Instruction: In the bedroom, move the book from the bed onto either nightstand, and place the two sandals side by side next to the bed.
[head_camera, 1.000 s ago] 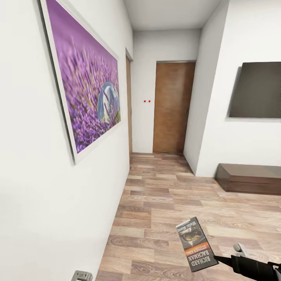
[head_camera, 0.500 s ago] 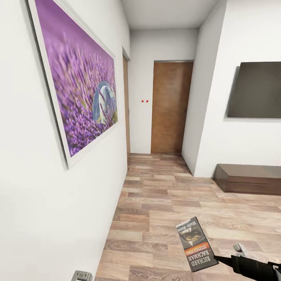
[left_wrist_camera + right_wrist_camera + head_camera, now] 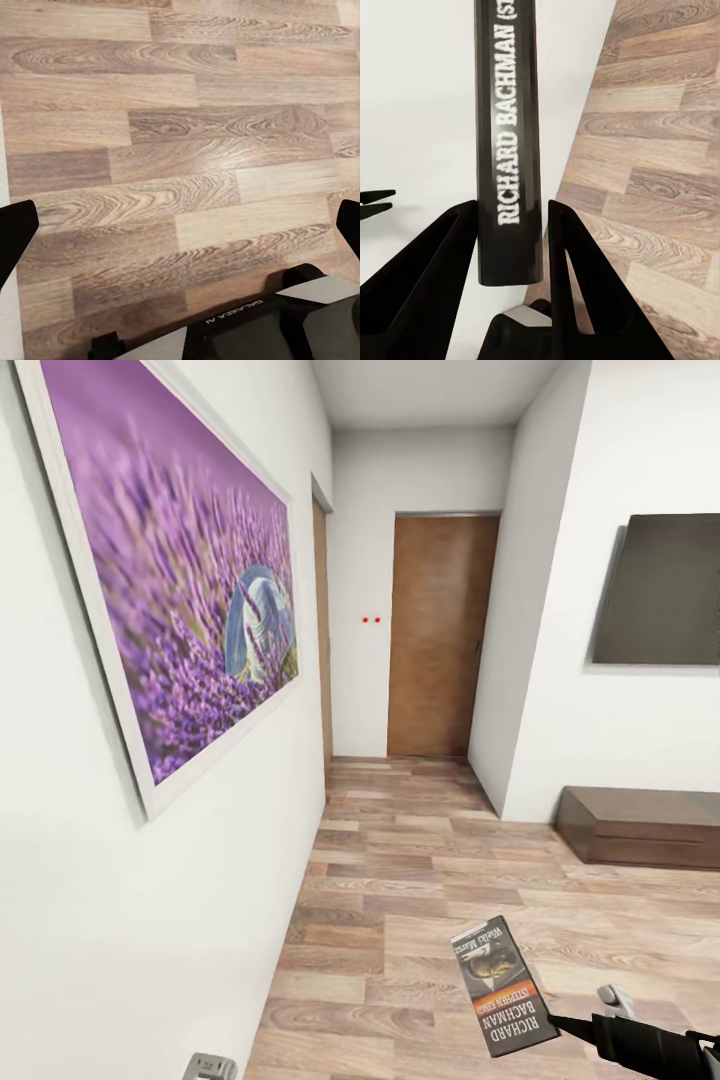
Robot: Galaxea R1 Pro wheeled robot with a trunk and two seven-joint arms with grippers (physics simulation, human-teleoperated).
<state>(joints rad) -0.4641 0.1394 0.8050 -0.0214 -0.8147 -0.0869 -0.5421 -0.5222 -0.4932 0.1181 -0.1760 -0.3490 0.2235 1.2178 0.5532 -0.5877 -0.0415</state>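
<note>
The right gripper (image 3: 510, 247) is clamped on the spine of the book (image 3: 502, 985), holding it upright above the wood floor (image 3: 420, 880) in a hallway. The left gripper (image 3: 180, 232) hangs wide apart over the planks, gripping nothing.

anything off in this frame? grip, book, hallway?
Nothing stands out. The right gripper pinches the book by its spine edge, cover upside down in the head view but not slipping. The left gripper hangs open over bare plank floor. The wall picture hangs straight.
</note>
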